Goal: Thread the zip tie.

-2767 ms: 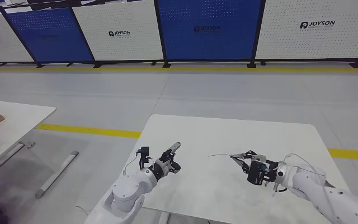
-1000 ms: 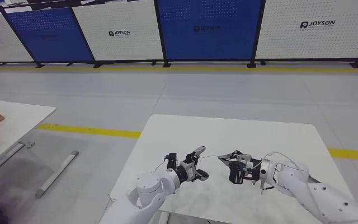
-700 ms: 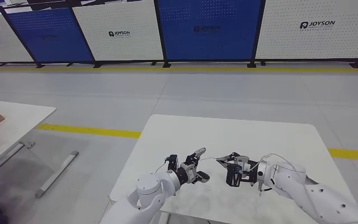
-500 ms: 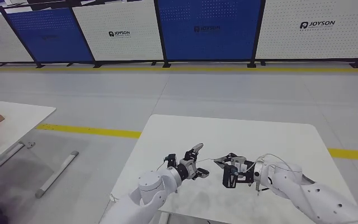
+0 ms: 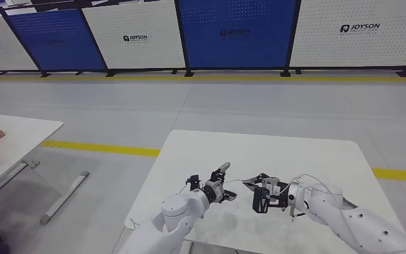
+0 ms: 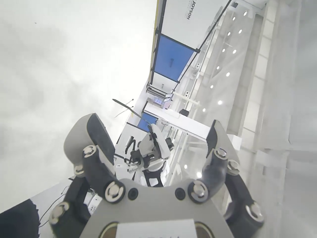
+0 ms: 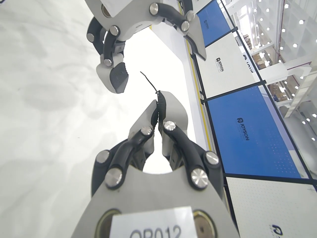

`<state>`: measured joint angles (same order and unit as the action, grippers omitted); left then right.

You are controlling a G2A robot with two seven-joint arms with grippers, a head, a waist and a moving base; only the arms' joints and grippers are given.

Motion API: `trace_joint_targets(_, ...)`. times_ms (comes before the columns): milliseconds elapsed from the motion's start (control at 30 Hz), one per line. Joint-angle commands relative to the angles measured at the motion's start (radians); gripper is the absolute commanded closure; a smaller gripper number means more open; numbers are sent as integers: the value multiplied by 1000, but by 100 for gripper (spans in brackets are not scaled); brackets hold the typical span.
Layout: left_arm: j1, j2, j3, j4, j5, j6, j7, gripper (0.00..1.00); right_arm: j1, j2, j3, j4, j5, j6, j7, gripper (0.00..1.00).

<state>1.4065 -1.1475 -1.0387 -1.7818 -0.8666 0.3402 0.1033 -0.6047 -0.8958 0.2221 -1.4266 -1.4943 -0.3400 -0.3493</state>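
The held part of the zip tie (image 7: 150, 80) is hidden between the fingers (image 7: 176, 107) of the right gripper (image 7: 158, 100); from above its strand is thin but can be traced to the left gripper's open fingers

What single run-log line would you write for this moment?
right gripper: shut on zip tie | left gripper: open, facing its free tip, not gripping | both above table

A white worktop (image 5: 254, 149) is standing on a grey floor (image 5: 127, 108), with a yellow line (image 5: 95, 147) running across on either side of it. Blue panels (image 5: 238, 32) and white panels (image 5: 136, 35) are lining the far side. A second white table (image 5: 22, 136) is sitting to the left, with a pale bar (image 5: 63, 197) lying on the floor nearby.
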Motion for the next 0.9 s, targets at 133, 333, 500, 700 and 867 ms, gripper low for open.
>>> trace_joint_targets(133,-1,-1,5,-1,6,-4,-8,0,0,0,0,0,0,0,0,100)
trace_joint_targets(333,6,-5,9,1,26,-45,-12,0,0,0,0,0,0,0,0,100)
trace_joint_targets(500,5,-9,9,11,28,-50,12,49,0,0,0,0,0,0,0,100)
trace_joint_targets(700,11,-11,3,10,34,-41,8,76,0,0,0,0,0,0,0,100)
trace_joint_targets(867,20,-10,0,1,57,-32,-3,92,0,0,0,0,0,0,0,100)
